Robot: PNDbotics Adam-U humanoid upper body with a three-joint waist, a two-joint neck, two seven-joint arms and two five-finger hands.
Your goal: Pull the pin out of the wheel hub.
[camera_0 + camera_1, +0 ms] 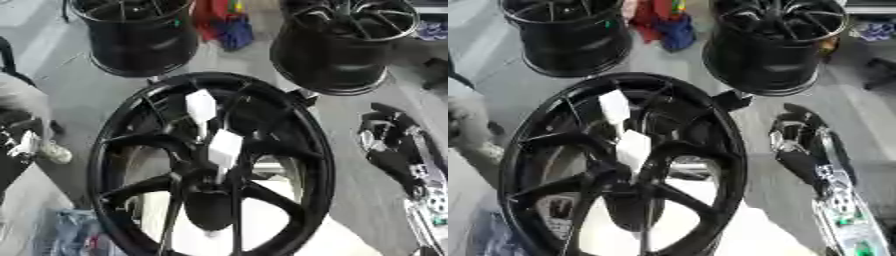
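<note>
A large black spoked wheel hub stands tilted in the middle of the view. Two white blocky pieces stick out near its centre, one upper and one lower, each on a thin stem; which one is the pin I cannot tell. My right hand, black with silver joints, hangs to the right of the rim, apart from it, fingers relaxed and holding nothing. A dark shape with white bits at the left edge may be my left hand, well clear of the hub.
Two more black wheels stand behind, one at the back left and one at the back right. Red and blue things lie between them. A pale fluffy mass sits at the left edge.
</note>
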